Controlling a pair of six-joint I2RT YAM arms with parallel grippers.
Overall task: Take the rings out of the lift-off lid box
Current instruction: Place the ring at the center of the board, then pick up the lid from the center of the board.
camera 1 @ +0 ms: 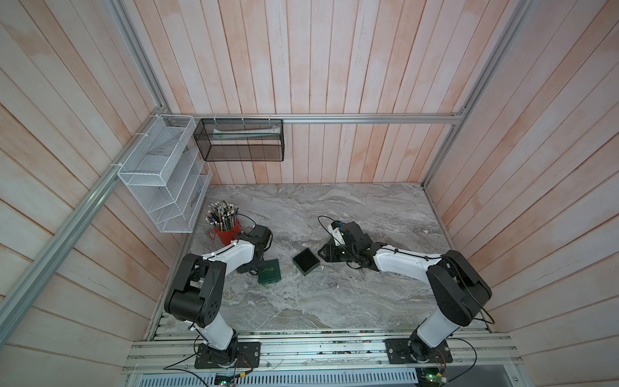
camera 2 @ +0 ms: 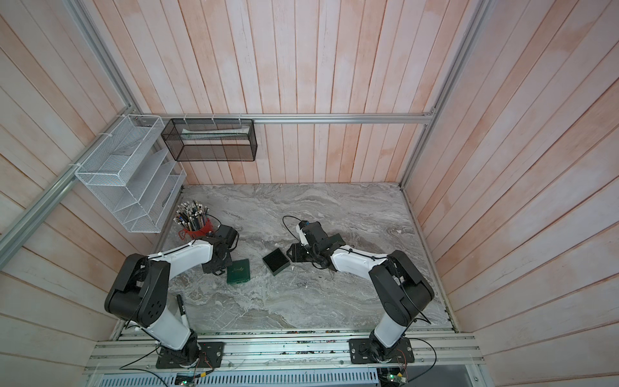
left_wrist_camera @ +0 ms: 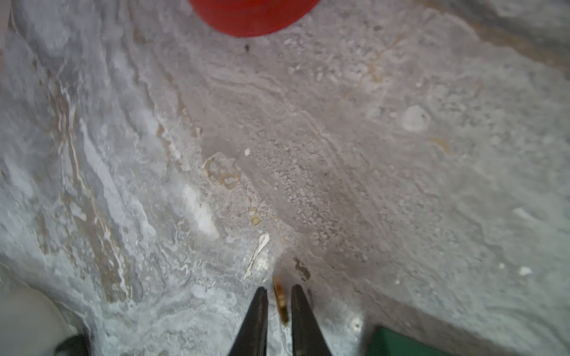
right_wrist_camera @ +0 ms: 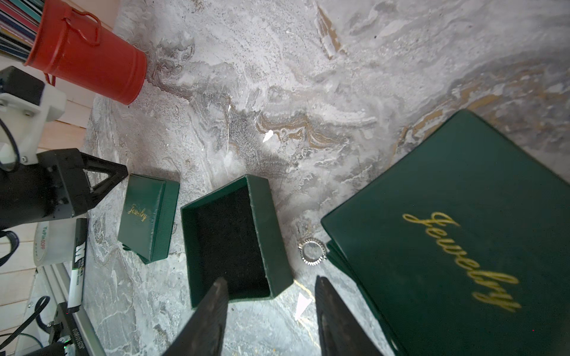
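box base [right_wrist_camera: 228, 234] was left open and looked emptied near the middle of the worktop [right_wrist_camera: 277, 77]. left gripper [left_wrist_camera: 279, 289] was seen narrowly parted around a gold ring [left_wrist_camera: 281, 305] stood on the worktop toward the left edge, probably being released there. a silver ring [right_wrist_camera: 313, 251] was parked just beside a green lid [right_wrist_camera: 447, 231]; right gripper [right_wrist_camera: 271, 279] was held open, empty, over the base's corner.

Gold "Jewelry" on green lid [right_wrist_camera: 140, 212]

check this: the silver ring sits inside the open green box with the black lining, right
Not inside. In the right wrist view the silver ring lies on the table just outside the open green box with the black lining, which looks empty.
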